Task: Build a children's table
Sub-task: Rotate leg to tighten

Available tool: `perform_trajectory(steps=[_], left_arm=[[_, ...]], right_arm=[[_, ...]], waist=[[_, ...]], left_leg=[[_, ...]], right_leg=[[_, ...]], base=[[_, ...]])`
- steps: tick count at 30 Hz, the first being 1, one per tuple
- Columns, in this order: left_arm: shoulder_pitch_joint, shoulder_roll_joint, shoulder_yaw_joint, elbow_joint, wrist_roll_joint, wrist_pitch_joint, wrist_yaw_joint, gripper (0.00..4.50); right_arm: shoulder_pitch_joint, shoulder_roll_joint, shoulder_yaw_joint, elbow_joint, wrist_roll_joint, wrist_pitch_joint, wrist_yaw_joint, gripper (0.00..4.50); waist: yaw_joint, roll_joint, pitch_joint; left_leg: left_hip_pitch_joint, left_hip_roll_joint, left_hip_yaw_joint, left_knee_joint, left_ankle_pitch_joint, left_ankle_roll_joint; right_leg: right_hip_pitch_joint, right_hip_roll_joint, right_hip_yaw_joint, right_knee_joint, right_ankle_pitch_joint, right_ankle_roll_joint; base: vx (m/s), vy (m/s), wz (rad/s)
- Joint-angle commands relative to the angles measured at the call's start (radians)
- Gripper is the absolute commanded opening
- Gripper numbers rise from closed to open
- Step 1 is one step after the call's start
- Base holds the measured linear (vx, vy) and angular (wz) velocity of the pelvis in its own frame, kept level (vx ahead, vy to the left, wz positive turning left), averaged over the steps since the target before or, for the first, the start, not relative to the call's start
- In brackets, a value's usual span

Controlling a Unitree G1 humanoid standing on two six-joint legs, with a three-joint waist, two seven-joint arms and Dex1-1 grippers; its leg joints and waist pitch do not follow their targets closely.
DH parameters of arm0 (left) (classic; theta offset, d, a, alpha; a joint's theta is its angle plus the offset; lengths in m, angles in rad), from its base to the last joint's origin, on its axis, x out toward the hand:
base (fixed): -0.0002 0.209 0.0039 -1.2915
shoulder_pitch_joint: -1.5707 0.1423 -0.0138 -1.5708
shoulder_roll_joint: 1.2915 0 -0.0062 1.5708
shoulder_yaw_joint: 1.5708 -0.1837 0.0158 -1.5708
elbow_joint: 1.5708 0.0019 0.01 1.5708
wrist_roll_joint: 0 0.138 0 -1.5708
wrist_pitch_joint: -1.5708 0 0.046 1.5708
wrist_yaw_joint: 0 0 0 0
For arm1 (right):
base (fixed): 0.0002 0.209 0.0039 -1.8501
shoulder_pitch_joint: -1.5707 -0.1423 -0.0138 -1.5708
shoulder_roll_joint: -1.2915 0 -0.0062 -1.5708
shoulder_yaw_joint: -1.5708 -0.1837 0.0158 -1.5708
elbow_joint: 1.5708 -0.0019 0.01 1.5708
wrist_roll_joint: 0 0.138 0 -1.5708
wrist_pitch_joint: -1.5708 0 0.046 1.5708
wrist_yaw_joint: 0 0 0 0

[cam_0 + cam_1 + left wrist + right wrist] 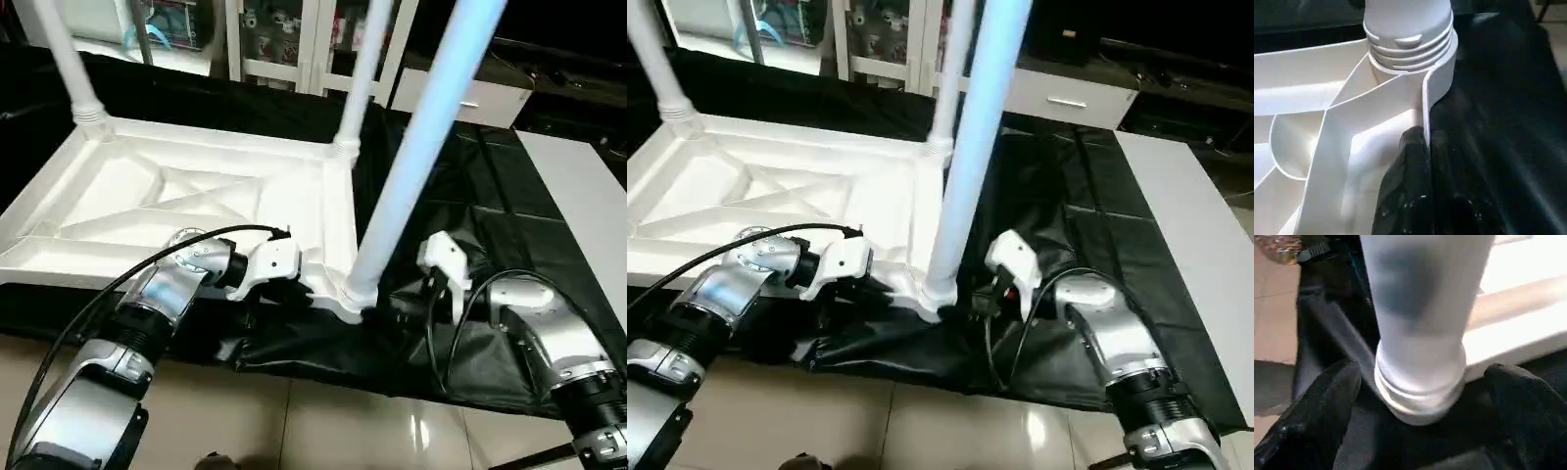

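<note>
Tabletop: the white tabletop (196,211) lies upside down, ribs up, on the black-draped table (470,186), filling the head views from 9 to 12 o'clock.
Legs: three legs stand in corner sockets; the near leg (411,157) rises from the near right corner, two more at the far corners (69,59) (361,78). All three are cut off by the top edge.
Left gripper: the left gripper (1415,161) is closed, its black fingers together against the tabletop's rim just beside the near socket.
Right gripper: the right gripper (1422,396) is spread wide, one finger (1317,406) on each side of the near leg's threaded base, apart from it.
Wrist views only: the ribbed collar (1408,41) seated in its socket.
Head views only: white cabinets (274,39) at 12 o'clock, a white counter (588,206) at 3 o'clock, tiled floor (323,426) at 6 o'clock.
In the way: the near leg crosses the far table edge.
</note>
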Motion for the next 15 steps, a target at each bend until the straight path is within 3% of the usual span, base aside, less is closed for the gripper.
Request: perform_trajectory(steps=[1, 7, 15], left_arm=[[0.045, -0.014, -0.068, -0.003, 0.007, 0.017, -0.062, 0.0], [0.053, -0.007, -0.07, -0.027, 0.009, 0.034, -0.075, 0.0], [0.06, 0.002, -0.072, -0.045, 0.016, 0.05, -0.079, 0.0]], right_arm=[[-0.024, -0.001, 0.019, -0.005, -0.003, -0.015, 0.018, 4.4], [-0.044, 0.02, 0.036, 0.045, -0.029, -0.044, 0.034, 4.23], [-0.072, 0.021, 0.055, 0.085, -0.044, -0.065, 0.067, 3.64]], waist=[[-0.008, 0.002, -0.056], [-0.007, 0.004, -0.06], [-0.007, 0.001, -0.059]], left_leg=[[0.012, 0.021, 0.0, -0.062, -0.21, 0.037], [0.012, 0.018, 0.004, -0.057, -0.161, 0.049], [0.011, 0.017, 0.004, -0.056, -0.163, 0.053]], right_leg=[[0.037, -0.073, 0.043, -0.082, -0.169, -0.201], [0.039, -0.069, 0.042, -0.07, -0.06, -0.228], [0.042, -0.069, 0.042, -0.07, -0.072, -0.227]], base=[[0.0, 0.0, 0.0], [0.0, 0.0, 0.0], [0.0, 0.0, 0.0]])
